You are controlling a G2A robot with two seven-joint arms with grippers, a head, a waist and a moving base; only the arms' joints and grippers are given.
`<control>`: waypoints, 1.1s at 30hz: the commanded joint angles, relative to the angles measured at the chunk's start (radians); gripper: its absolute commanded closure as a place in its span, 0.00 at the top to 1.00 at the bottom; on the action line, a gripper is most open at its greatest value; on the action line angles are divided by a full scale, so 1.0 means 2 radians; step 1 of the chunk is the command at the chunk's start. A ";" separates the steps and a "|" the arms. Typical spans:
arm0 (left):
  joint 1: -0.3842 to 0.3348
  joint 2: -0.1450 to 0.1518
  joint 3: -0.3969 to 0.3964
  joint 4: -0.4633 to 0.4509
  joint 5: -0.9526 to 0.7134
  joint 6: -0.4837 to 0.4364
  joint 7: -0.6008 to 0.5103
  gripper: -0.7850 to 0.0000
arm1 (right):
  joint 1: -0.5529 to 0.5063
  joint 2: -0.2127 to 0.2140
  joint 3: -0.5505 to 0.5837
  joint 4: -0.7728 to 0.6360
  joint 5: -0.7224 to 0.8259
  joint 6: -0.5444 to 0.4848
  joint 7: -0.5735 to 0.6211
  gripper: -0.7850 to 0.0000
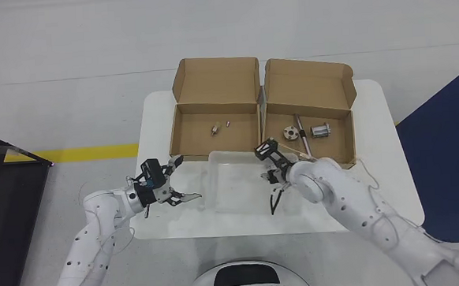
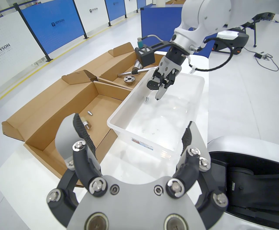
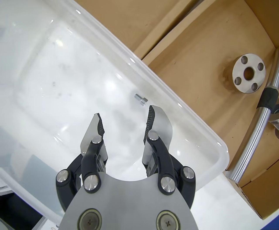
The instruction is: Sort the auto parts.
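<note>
Found the right gripper (image 3: 125, 113) down inside the clear bin (image 3: 157, 83), jaws parted and holding nothing, tips low over the bin floor. Spotted a small bolt (image 3: 141, 99) lying on that floor just ahead of one fingertip, close to the bin wall on the cardboard side, and apparently touching neither finger. Caught the left gripper (image 2: 133, 122) off the bin's opposite end, above the white table (image 1: 379, 134) — spread wide, nothing between its pads. Counted two open cardboard boxes side by side behind the bin, flaps up. Picked out two pieces on the floor of the left box (image 1: 194, 137): a stubby fitting (image 1: 214, 129) and a tiny screw (image 1: 227, 123), near each other but apart. Made out three more in the right box (image 1: 336, 140) — a round flange (image 3: 248, 73) with a ring of holes, lying flat; a long rod (image 3: 252, 141) with a dark sleeve, just beside the flange; and a short cylinder (image 1: 320, 129) on the rod's far side.
</note>
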 commanded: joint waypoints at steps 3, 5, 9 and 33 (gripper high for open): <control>0.000 0.000 0.000 0.000 0.000 0.000 0.000 1.00 | 0.014 -0.009 -0.010 0.019 -0.008 0.008 0.000 0.56; 0.000 0.000 0.000 0.000 0.000 0.000 0.000 1.00 | 0.021 -0.014 -0.017 0.030 -0.016 0.007 0.002 0.52; 0.000 0.000 0.000 0.000 0.000 0.000 0.000 1.00 | 0.035 -0.024 -0.033 0.054 -0.030 0.007 0.009 0.49; 0.000 0.000 0.000 0.000 0.000 0.000 0.000 1.00 | 0.042 -0.055 -0.074 0.082 -0.122 -0.020 0.013 0.37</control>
